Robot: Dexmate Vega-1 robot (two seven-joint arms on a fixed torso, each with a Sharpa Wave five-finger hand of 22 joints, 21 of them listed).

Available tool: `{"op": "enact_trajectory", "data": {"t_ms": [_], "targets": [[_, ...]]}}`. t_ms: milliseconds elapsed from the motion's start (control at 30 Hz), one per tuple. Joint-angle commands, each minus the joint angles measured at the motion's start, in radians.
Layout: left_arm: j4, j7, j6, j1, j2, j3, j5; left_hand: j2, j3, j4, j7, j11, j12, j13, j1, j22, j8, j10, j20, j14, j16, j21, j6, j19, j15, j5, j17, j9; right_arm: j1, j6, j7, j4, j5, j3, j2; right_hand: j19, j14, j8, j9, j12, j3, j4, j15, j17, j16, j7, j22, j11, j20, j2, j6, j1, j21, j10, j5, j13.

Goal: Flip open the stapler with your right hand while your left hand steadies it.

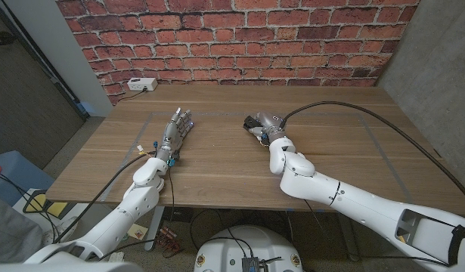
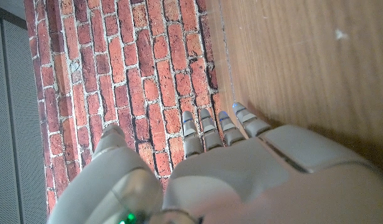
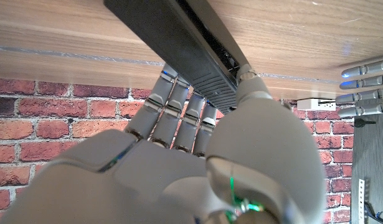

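Wood, head view: the wooden table carries both hands near its middle, the left hand well apart from the right hand.
Stapler, head view: a dark shape under the right hand's fingers is probably the stapler, but it is too small and covered to be sure.
Left fingers, head view: straight, close together, holding nothing, pointing toward the brick wall.
Room, head view: bare tabletop lies between the 2 hands and out toward every edge; a white box sits at the far left corner, clear of any path.
Left wrist view: the left hand has its fingers side by side and extended over bare wood, touching no object.
Right wrist view: the right hand grips the stapler, a long dark bar held above the table, fingers pressed along 1 side and the thumb against the other.
Step in hand: bring the left hand across to pin the base before lifting the top.
Doing it well: keep the base steady and swing only the upper arm.
Risk: lifting with 1 hand would likely move the whole stapler.
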Motion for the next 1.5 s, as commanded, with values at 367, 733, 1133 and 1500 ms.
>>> {"op": "enact_trajectory", "data": {"t_ms": [367,733,1133,1500], "targets": [[-0.051,0.014,0.002,0.032,0.016,-0.001,0.005,0.004,-0.007,0.001,0.001,0.009,-0.004,0.004,-0.006,0.003,-0.004,0.008,-0.003,0.009,0.004,0.006,0.006,-0.001,-0.049,0.004,0.003,0.003,-0.065,0.082,-0.005,-0.045,-0.035,0.06,-0.013,0.001,0.026,0.003,0.021,0.006,0.025,0.013,-0.14,0.006,-0.016,0.0,0.004,-0.045,-0.029,0.013,0.006,0.001,0.029,0.056,-0.006,-0.016],[-0.075,0.017,0.003,0.043,0.025,-0.001,0.006,0.005,-0.008,0.001,0.003,0.006,-0.003,0.004,-0.006,0.003,-0.004,0.011,-0.003,0.011,0.004,0.006,0.006,0.0,-0.05,0.004,0.003,0.003,-0.081,0.081,0.008,-0.082,-0.067,0.074,-0.02,-0.002,0.037,0.002,0.032,0.005,0.029,0.017,-0.139,0.012,-0.026,0.002,0.004,-0.043,-0.03,0.008,0.011,-0.005,0.045,0.059,-0.011,-0.03],[-0.132,0.023,0.025,0.067,0.056,-0.008,0.002,0.005,-0.009,0.0,0.002,0.008,-0.004,0.004,-0.006,0.003,-0.003,0.009,-0.003,0.01,0.004,0.006,0.007,0.0,-0.05,0.004,0.003,0.003,-0.093,0.12,0.007,-0.087,-0.056,0.102,-0.004,-0.004,0.045,-0.002,0.041,0.01,0.032,0.02,-0.138,0.021,-0.037,0.007,0.004,-0.045,-0.03,0.004,0.015,-0.012,0.064,0.066,-0.018,-0.04],[-0.151,0.019,0.015,0.08,0.058,-0.007,0.004,0.005,-0.009,-0.001,0.003,0.008,-0.004,0.004,-0.005,0.003,-0.003,0.01,-0.003,0.011,0.004,0.006,0.008,-0.001,-0.049,0.004,0.003,0.003,-0.116,0.169,-0.017,-0.083,-0.029,0.133,0.009,-0.008,0.05,-0.006,0.046,0.015,0.036,0.021,-0.138,0.028,-0.046,0.007,0.003,-0.048,-0.03,0.003,0.019,-0.015,0.077,0.066,-0.023,-0.042]]}}
